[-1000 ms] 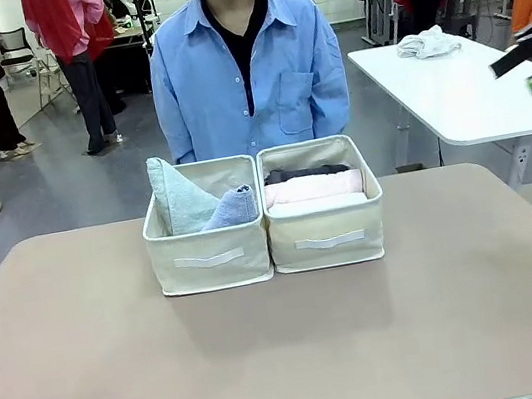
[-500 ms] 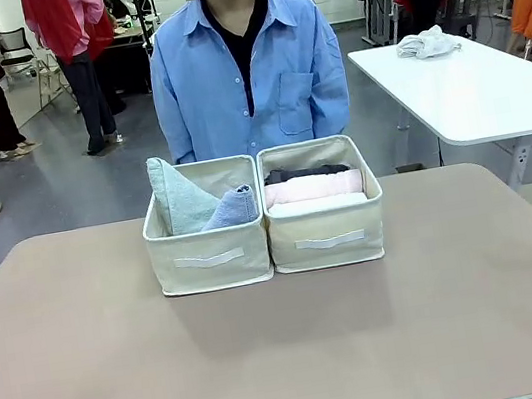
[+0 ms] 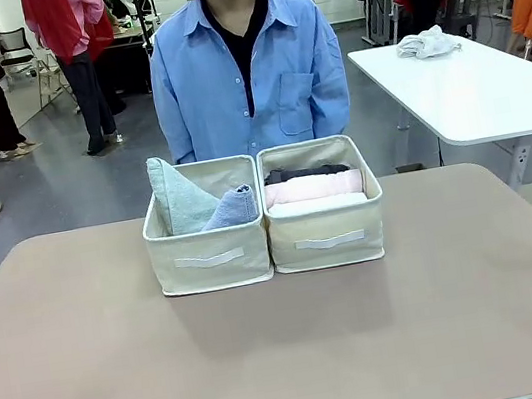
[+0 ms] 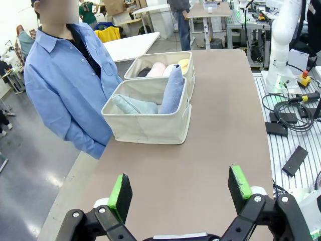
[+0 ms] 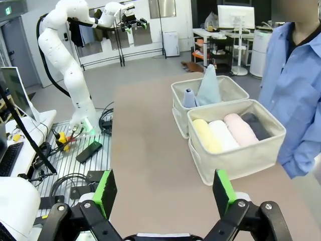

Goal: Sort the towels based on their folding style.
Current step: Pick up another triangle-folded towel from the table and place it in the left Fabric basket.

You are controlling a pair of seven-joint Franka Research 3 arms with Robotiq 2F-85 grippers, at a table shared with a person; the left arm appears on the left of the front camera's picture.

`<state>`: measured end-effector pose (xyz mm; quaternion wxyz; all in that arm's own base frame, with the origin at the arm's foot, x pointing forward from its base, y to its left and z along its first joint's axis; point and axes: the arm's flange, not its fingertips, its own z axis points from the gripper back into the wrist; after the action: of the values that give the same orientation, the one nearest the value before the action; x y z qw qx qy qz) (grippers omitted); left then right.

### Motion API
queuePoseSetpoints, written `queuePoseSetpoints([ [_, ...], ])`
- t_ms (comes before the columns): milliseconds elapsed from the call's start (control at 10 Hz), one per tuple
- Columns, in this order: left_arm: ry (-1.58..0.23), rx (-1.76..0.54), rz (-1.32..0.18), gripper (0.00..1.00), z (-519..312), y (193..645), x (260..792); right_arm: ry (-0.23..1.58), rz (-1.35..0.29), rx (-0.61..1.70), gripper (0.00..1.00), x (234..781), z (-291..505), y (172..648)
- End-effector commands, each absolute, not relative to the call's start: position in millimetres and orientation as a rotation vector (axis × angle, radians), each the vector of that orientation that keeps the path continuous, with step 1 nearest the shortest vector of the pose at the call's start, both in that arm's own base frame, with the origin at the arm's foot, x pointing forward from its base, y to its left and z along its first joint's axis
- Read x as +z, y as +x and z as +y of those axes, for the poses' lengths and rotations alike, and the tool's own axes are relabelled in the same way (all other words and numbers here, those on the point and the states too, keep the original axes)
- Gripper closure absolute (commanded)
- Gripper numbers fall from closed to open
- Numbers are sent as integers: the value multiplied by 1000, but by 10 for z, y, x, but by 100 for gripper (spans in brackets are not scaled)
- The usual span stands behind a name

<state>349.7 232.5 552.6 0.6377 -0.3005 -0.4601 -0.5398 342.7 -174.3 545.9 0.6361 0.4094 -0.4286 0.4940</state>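
Two beige boxes stand side by side at the table's far middle. The left box (image 3: 209,257) holds two cone-shaped towels, a pale teal one (image 3: 176,195) and a light blue one (image 3: 234,208). In the right box (image 3: 329,237) lie rolled towels: dark grey (image 3: 304,171), pink (image 3: 313,187) and white (image 3: 317,204). The right wrist view also shows a yellow roll (image 5: 205,135) beside the white one. My left gripper (image 4: 179,193) hangs open above the table's left end, well short of the boxes. High over the right end, my right gripper (image 5: 164,193) is open and holds nothing.
A person in a blue shirt (image 3: 246,71) stands right behind the boxes. A white side table (image 3: 471,86) with a white cloth heap (image 3: 426,42) is at the back right. The brown tabletop (image 3: 290,348) in front of the boxes is bare.
A second ago my right gripper showed at the right edge of the front view; it has since moved out of that picture. The boxes and towels have not moved.
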Motion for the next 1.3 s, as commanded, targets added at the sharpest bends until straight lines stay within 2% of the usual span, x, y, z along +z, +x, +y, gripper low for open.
queuePoseSetpoints([
  [0, -685, -1238, -1083, 0, 2314, 3474, 5524, 948, -999, 1134, 0, 5455, -1747, 3433],
  [1200, -685, -1238, -1083, 0, 2314, 3474, 5524, 948, -999, 1134, 0, 5455, -1747, 3433],
])
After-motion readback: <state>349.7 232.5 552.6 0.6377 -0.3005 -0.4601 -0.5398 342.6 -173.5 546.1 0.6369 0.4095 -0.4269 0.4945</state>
